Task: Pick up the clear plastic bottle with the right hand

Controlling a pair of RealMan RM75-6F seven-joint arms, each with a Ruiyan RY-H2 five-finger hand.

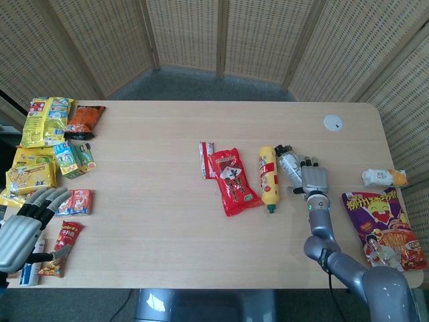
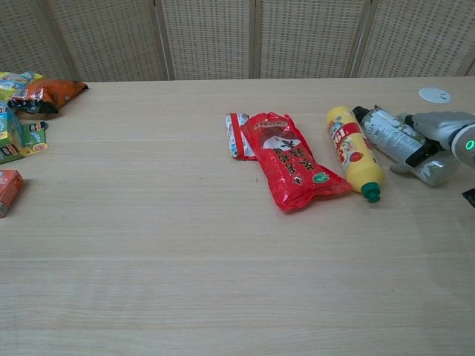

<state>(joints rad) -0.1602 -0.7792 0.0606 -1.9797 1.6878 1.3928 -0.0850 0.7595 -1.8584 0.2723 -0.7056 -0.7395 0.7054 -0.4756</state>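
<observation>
The clear plastic bottle [image 1: 288, 163] [image 2: 384, 132] with a black cap lies tilted on the table, just right of the yellow bottle [image 1: 269, 176] [image 2: 352, 152]. My right hand [image 1: 314, 180] [image 2: 439, 132] grips its lower half, fingers over the top and thumb against the near side. The base of the bottle is hidden under the hand. My left hand [image 1: 20, 231] hovers at the table's near left corner, fingers spread and holding nothing; the chest view does not show it.
A red snack bag [image 1: 231, 180] [image 2: 291, 159] lies left of the yellow bottle. A white disc [image 1: 332, 122] sits behind the hand. A purple snack bag [image 1: 382, 225] and a small packet [image 1: 383, 177] lie at the right edge. Several snacks [image 1: 47, 144] crowd the left edge.
</observation>
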